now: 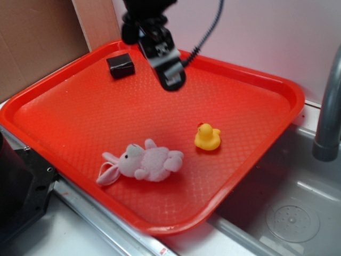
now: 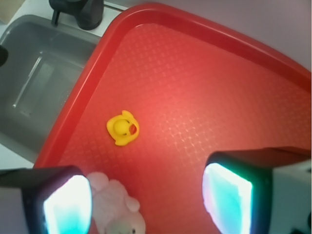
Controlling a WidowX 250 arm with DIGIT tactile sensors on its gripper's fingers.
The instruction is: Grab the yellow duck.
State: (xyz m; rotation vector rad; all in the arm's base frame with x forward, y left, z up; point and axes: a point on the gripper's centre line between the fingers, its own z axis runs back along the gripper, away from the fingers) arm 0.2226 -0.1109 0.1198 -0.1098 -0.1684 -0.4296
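Observation:
The yellow duck (image 1: 207,137) stands upright on the red tray (image 1: 69,122), right of centre, its orange-red beak showing. In the wrist view the yellow duck (image 2: 123,128) lies well ahead of my fingers, near the tray's left rim. My gripper (image 1: 171,74) hangs high above the back of the tray, far from the duck. It is open, with a wide gap between the two pads (image 2: 68,204) and nothing held. The gripper (image 2: 147,200) looks down on bare tray.
A pink plush bunny (image 1: 145,162) lies on the tray's front part, left of the duck; the bunny (image 2: 114,207) lies well away from my gripper. A black block (image 1: 121,65) rests at the tray's back left. A grey sink (image 1: 287,208) and faucet (image 1: 329,106) border the right side.

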